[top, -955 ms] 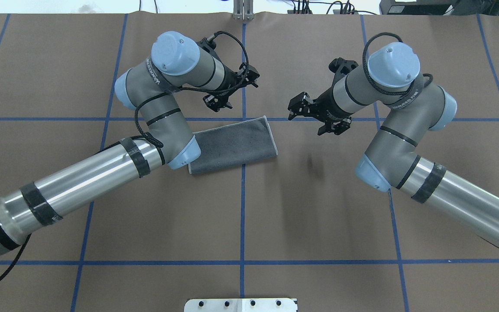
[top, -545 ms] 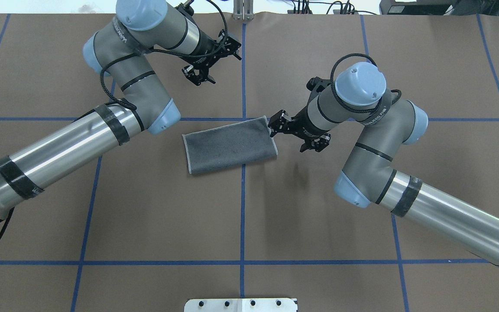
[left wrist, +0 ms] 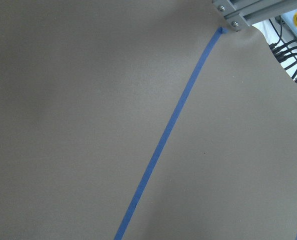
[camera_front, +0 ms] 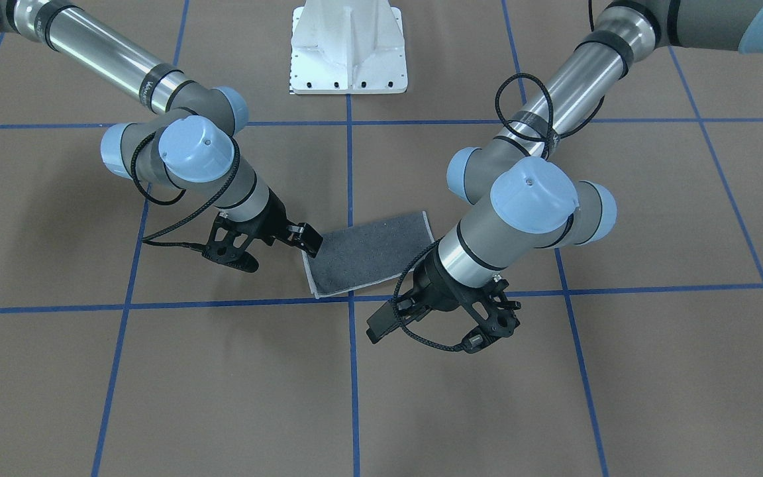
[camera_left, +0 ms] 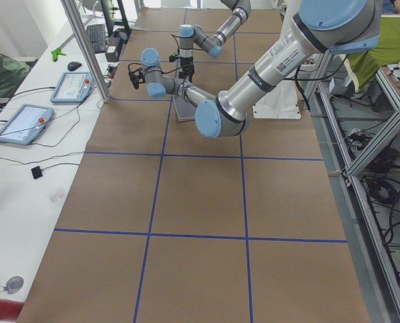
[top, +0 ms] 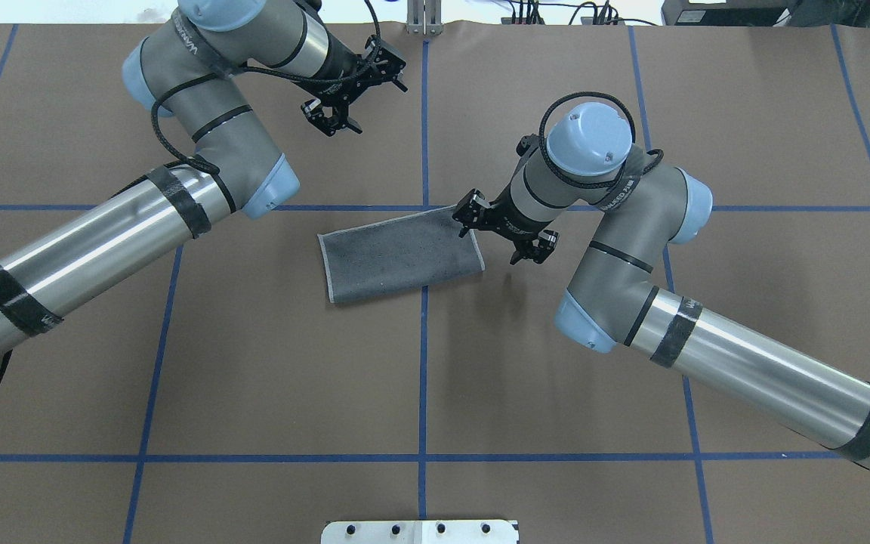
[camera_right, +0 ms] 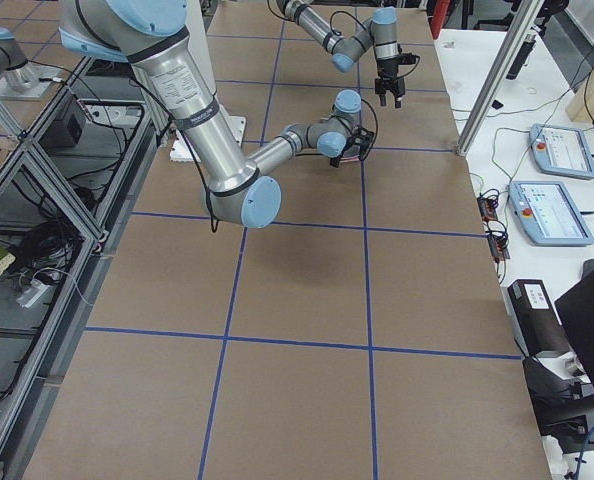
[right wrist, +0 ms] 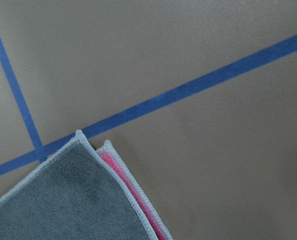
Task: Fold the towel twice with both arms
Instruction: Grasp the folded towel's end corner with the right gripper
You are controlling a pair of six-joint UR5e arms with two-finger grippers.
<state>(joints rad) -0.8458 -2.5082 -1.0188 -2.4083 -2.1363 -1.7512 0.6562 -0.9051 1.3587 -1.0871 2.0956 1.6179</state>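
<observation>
Right gripper of mine is hovering, jaws apart, at the folded towel's far corner; my left gripper is hanging, jaws spread, well apart from it.

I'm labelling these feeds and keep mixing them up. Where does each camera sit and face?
Front-facing: across the table, facing the robot; left arm, right arm, towel, pedestal.
Overhead: behind the robot, looking down; both arms, towel.
Exterior left: table's end; left arm near.
Exterior right: opposite end; right arm near.
Left wrist: bare paper, tape; no body.
Right wrist: towel's corner, pink underneath; no body.
Shared: front-facing and overhead show the right pincer by the towel's corner.
</observation>
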